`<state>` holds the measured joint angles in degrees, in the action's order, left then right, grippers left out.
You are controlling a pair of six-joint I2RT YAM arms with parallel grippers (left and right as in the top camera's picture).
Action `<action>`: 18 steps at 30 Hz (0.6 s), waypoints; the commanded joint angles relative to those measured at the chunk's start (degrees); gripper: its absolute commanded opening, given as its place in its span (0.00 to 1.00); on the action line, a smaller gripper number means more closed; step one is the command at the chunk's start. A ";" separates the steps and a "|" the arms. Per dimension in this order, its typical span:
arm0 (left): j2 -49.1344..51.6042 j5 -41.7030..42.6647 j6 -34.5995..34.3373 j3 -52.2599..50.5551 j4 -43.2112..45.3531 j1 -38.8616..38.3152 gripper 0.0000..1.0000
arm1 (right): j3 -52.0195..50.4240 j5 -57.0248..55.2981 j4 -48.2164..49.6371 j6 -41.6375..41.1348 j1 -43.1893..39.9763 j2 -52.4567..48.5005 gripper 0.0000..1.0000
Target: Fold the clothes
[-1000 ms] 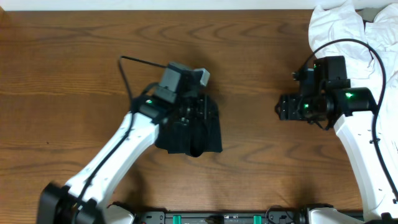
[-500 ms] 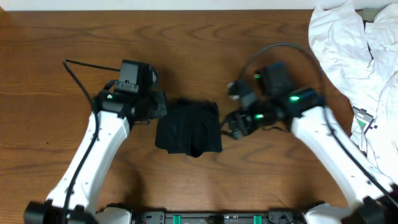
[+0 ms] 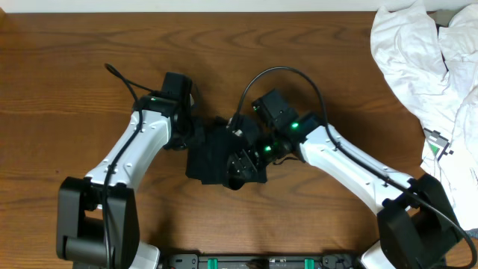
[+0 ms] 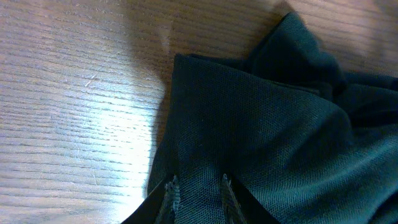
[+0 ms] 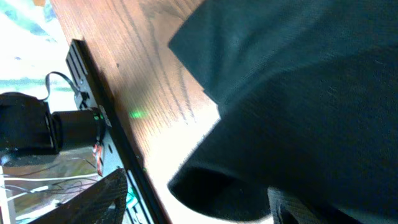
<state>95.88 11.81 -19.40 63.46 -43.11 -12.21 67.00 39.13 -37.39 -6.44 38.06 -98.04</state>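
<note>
Both end effectors are just above the dark shirt [image 3: 224, 158]: left [image 4: 198, 194] nearly pressed together over fabric, right [image 3: 245, 158] can't tell.

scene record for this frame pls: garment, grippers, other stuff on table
garment: dark garment, bunched compactly at table centre
left gripper: at the garment's left edge, fingers over the fabric, grip unclear
right gripper: above the garment's right side, state unclear
other: white clothes pile at far right corner, untouched
surface: wooden table
</note>
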 commanded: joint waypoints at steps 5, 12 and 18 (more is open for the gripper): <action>0.79 -0.94 0.94 -0.35 -0.33 0.20 0.26 | -0.17 -9.38 1.05 -9.68 2.54 -0.42 0.54; 0.79 -0.92 0.92 -0.35 -0.98 0.20 0.26 | -0.17 -14.97 0.94 -11.98 3.26 -2.05 0.01; 0.79 -0.26 0.87 -0.35 -3.58 0.20 0.33 | 0.28 -24.04 -2.54 -11.50 -0.31 -0.48 0.01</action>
<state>96.27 11.60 -19.33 63.46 -45.04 -12.19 67.00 22.85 -37.91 -17.54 40.51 -99.37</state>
